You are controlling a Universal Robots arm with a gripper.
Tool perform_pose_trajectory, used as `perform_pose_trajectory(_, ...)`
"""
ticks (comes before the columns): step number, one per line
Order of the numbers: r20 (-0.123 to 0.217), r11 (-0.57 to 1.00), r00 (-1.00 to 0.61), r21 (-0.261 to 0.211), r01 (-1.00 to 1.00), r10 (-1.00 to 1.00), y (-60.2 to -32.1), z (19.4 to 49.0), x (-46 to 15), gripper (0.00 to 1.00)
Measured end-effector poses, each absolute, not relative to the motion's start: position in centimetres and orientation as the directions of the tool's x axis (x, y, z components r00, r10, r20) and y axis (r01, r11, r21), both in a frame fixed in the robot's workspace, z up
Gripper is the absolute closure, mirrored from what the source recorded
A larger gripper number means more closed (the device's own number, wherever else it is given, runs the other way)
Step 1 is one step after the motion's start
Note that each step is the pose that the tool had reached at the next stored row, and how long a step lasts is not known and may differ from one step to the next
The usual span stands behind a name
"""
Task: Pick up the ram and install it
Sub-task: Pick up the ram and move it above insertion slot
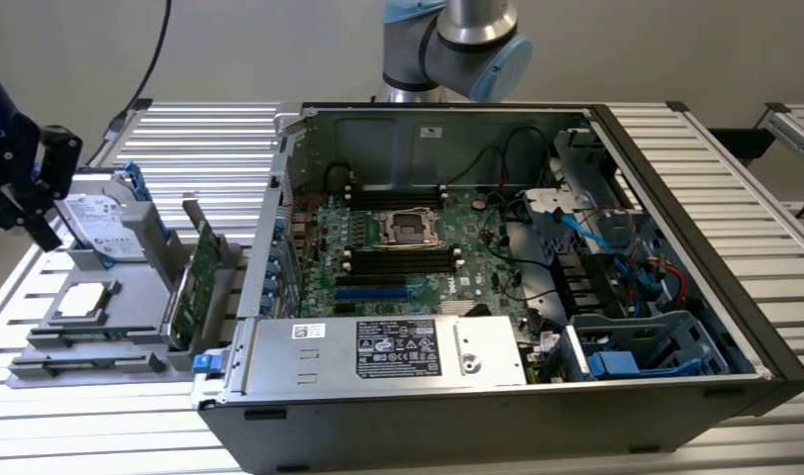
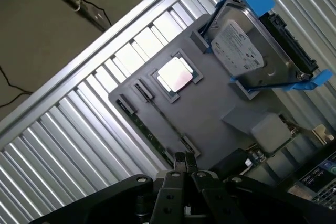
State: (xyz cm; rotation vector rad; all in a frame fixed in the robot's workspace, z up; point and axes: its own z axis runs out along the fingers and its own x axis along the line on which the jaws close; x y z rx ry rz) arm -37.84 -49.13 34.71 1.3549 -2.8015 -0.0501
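Ram (image 2: pixel 147 132) on edge in gray holder's (image 2: pixel 220 103) slot, lower centre of wrist frame, likely propped so for a pinch from above. Near its end, tool (image 2: pixel 184 161), tips pressed together, pinching nothing. Alongside on same holder, hard drive (image 2: pixel 247 51) and 1 processor chip (image 2: pixel 176 74), parked atop slatted counter (image 2: pixel 79 129).

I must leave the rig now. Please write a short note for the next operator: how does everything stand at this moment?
End effector: shut, empty as far as can be seen, above the tray, near one end of the ram.
Ram: on edge in its holder on the tray.
Done: nothing visible; ram not picked up.
Left: the pick-up, and installing into the slots in the case.
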Motion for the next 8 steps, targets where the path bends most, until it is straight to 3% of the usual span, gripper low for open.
perform_pose_trajectory(8, 0.013, 0.501, -0.501, 0.041, -0.865, -0.865, -49.13, 34.71, -37.84, 0.89)
